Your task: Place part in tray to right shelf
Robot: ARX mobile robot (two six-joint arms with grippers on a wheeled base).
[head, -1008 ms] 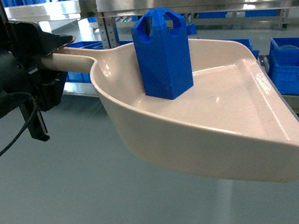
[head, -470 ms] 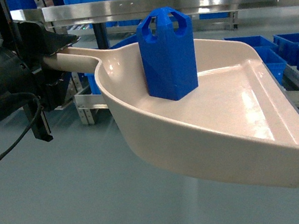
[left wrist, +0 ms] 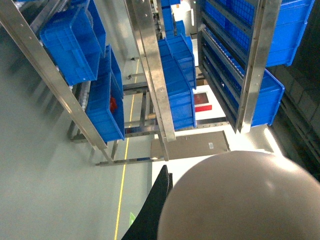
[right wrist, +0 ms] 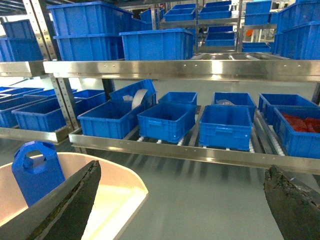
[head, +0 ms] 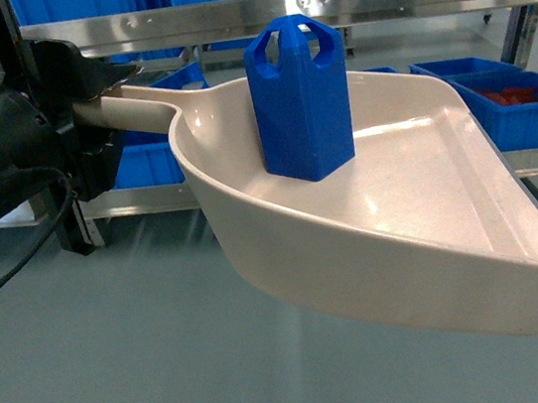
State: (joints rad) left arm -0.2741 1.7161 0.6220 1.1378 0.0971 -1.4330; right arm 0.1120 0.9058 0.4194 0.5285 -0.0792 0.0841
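Observation:
The beige tray (head: pixel 419 200) is held level in front of me, filling the middle of the head view. The blue part (head: pixel 299 97) stands upright in it near the handle end. At the left, my left gripper (head: pixel 94 96) is shut on the tray's handle (head: pixel 130 103). In the left wrist view the tray's rounded underside (left wrist: pixel 240 200) and one black finger (left wrist: pixel 157 210) show at the bottom, below the rack and crates. My right gripper (right wrist: pixel 182 205) is open with nothing between its fingers, just right of the tray's lip (right wrist: pixel 115 195) and the part (right wrist: pixel 37 170). The steel shelf rail (head: pixel 321 2) runs across behind.
Blue crates (right wrist: pixel 167 120) sit in a row on the rack's lower roller level behind a steel rail (right wrist: pixel 200 152), and one at the right holds red items (head: pixel 510 97). More crates (right wrist: pixel 90 30) are stacked on the upper level. Grey floor lies below the tray.
The rack and crates have slid leftward across the head view. The tray, the part and the left gripper keep the same place in the view.

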